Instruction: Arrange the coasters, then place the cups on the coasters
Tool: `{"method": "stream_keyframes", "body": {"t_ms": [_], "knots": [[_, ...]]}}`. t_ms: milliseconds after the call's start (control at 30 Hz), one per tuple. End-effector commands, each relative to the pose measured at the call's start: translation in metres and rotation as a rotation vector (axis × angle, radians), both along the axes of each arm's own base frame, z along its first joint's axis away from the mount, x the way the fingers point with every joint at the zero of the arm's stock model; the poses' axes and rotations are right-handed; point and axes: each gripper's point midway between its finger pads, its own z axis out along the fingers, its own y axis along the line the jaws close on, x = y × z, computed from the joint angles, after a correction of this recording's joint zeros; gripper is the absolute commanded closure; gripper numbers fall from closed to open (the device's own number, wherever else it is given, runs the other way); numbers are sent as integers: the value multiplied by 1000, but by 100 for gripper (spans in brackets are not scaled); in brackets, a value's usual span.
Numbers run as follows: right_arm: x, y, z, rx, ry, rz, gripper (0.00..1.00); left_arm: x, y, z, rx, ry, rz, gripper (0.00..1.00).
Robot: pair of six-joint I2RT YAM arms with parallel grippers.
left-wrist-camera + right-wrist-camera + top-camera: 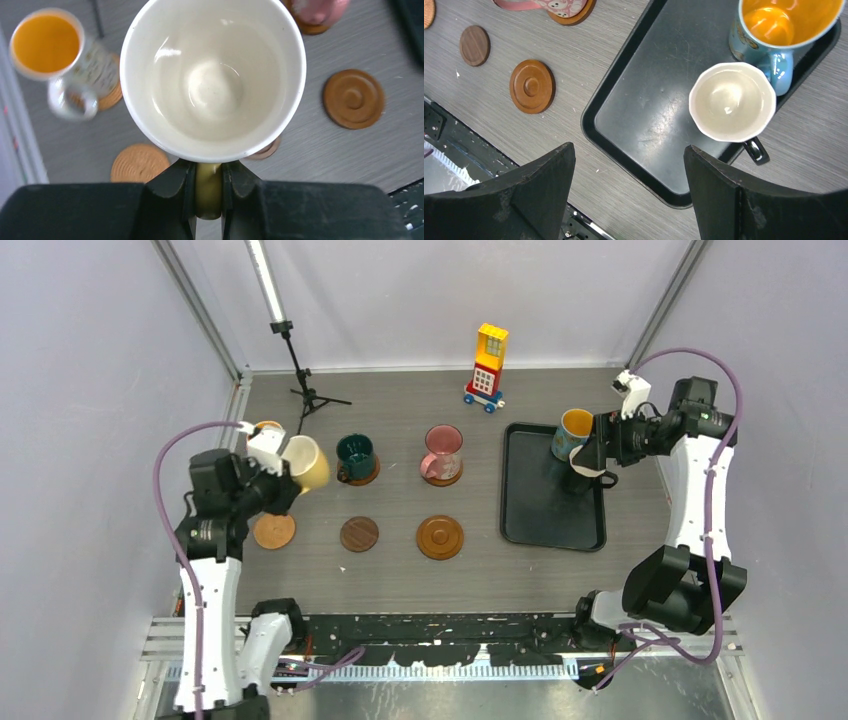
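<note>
The left fingers (172,192) pinch the handle (208,192) of the pale yellow cup (212,75), probably the safest hold on stiff, glossy, breakable ceramic; the right fingers (524,200) stand spread.

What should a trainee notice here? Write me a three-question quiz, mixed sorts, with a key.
1. True or false: the left hand is shut on the handle of the pale yellow mug.
2. How many coasters have no mug on them?
3. Which stand in the black tray? A) pink mug and green mug. B) blue mug and black mug. C) the toy tower.
Key: 1 true; 2 three; 3 B.
</note>
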Motion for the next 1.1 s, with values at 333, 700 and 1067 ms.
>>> {"method": "stream_keyframes", "body": {"t_ms": [333, 700, 1067], "knots": [[12, 23, -1, 6, -19, 19, 16, -19, 76, -60, 115, 77, 22, 100], [-3, 25, -10, -11, -12, 21, 16, -14, 104, -96, 89, 122, 0, 100], [-6, 27, -16, 4, -9, -4, 16, -15, 153, -115, 153, 85, 47, 100]]}}
